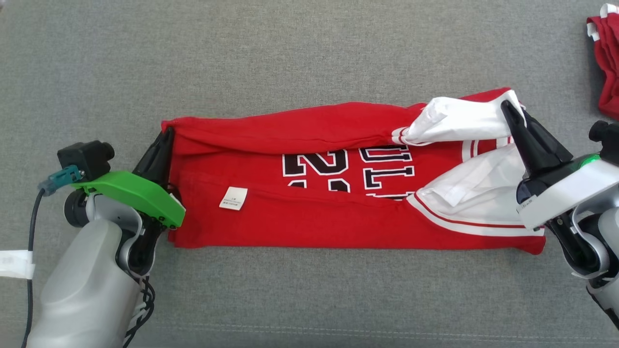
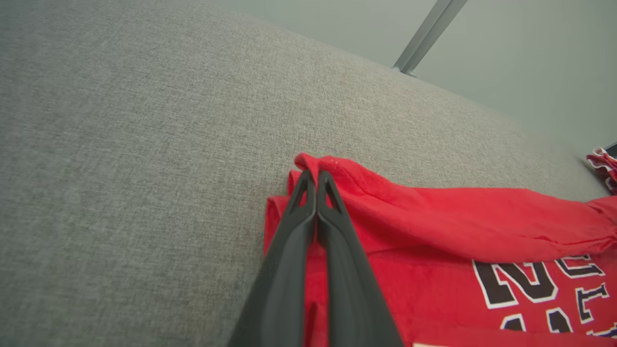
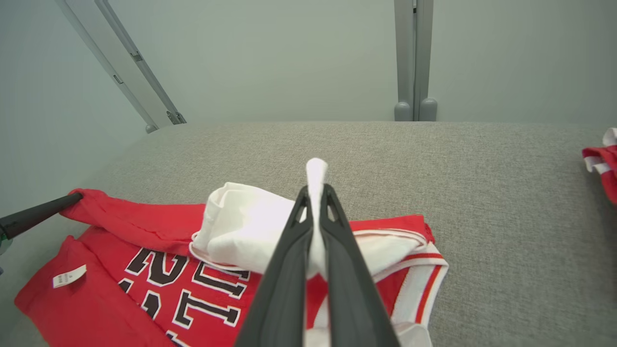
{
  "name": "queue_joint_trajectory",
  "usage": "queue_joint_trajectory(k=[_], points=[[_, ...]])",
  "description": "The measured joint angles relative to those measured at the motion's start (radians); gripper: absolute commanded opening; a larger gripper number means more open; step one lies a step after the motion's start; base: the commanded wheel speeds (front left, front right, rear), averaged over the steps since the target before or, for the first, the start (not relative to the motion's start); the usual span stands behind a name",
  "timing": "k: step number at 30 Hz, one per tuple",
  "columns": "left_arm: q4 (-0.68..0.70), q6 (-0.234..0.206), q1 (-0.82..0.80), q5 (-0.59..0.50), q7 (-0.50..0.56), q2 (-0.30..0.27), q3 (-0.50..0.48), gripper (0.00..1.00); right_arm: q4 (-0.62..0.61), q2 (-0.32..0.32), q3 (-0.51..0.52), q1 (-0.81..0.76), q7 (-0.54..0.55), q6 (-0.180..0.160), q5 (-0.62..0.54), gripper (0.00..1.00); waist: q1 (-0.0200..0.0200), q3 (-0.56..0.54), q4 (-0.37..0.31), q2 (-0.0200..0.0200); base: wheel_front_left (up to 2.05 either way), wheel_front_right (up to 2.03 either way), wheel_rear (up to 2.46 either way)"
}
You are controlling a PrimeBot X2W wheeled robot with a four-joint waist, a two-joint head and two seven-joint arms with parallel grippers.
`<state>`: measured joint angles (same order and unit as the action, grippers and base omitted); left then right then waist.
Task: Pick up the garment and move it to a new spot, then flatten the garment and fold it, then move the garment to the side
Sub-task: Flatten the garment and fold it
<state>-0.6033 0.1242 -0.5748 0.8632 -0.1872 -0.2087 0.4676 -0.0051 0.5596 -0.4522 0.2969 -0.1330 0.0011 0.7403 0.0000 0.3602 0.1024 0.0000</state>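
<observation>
Head camera looks steeply down on grey woven-fabric tabletop (image 1: 309,48). 2 wrist cameras sit low, close, skimming it. All 3 share red lettered jersey (image 1: 314,227).

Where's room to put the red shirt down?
Bare gray surface lies beyond the far edge of the shirt and left of the left gripper; a strip runs along its near edge. Crowded: the far right corner, by the other red garment, and beside the right gripper.

Grey woven fabric surface (image 1: 309,48), evenly lit; pale grey-green wall (image 3: 289,58) behind it; one upright metal post (image 3: 413,58) and one slanted strut (image 3: 125,67) against the wall.
</observation>
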Motion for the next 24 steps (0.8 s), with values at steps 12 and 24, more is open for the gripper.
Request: queue_joint_trajectory(k=[12, 24], points=[[0.021, 0.0, 0.045, 0.015, -0.017, -0.002, 0.017, 0.0, -0.066, 0.003, 0.002, -0.1, -0.035, -0.033, -0.002, 0.0, 0.0, -0.027, -0.004, 0.0, 0.0, 0.0, 0.0], [0.03, 0.0, 0.098, 0.044, -0.025, -0.012, 0.014, 0.0, -0.086, 0.016, -0.011, -0.173, -0.046, -0.063, -0.026, 0.0, 0.0, -0.05, -0.008, 0.0, 0.0, 0.0, 0.0]])
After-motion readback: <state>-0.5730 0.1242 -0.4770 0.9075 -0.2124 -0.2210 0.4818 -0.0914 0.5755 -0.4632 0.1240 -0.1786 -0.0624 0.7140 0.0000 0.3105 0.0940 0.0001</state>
